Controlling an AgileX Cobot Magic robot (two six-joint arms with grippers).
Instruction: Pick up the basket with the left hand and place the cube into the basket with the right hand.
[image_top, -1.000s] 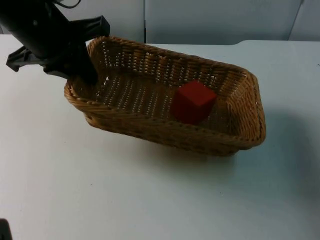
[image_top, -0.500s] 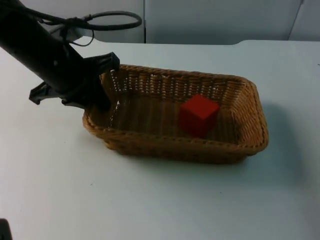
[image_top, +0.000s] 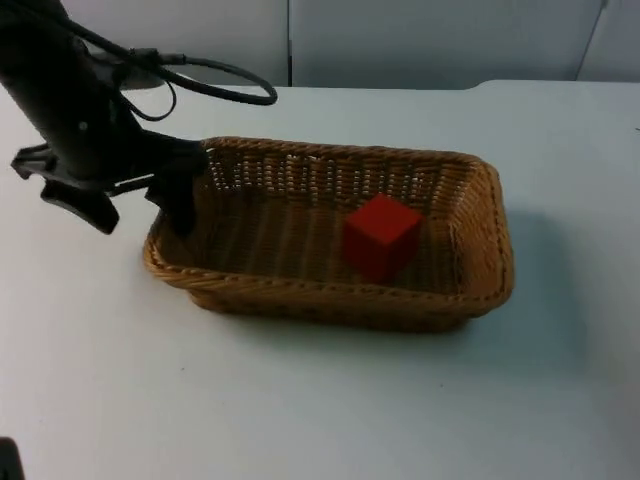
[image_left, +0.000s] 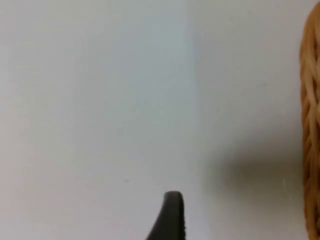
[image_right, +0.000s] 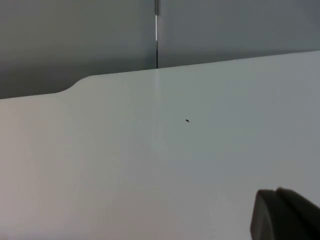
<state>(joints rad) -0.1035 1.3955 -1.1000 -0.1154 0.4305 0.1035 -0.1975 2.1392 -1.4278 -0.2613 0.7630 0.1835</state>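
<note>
A woven wicker basket (image_top: 478, 262) rests flat on the white table in the top view. A red cube (image_top: 381, 236) lies inside it, right of its middle. My left gripper (image_top: 140, 212) is at the basket's left end and is open. One finger (image_top: 181, 205) is inside the rim and the other is outside, so the jaws straddle the rim without pressing it. The left wrist view has a black fingertip (image_left: 170, 216) over bare table with the basket's edge (image_left: 312, 125) beside it. A black fingertip (image_right: 284, 216) of my shut right gripper hangs over bare table in the right wrist view.
The grey partition wall (image_top: 420, 40) closes off the table's far side. White table (image_top: 300, 400) lies open in front of the basket and to its right. The right wrist view faces the table's far edge (image_right: 200, 65) and the wall.
The basket came down from a tilted, lifted pose and now lies flat on the table. My left gripper opened and let go of the rim.
</note>
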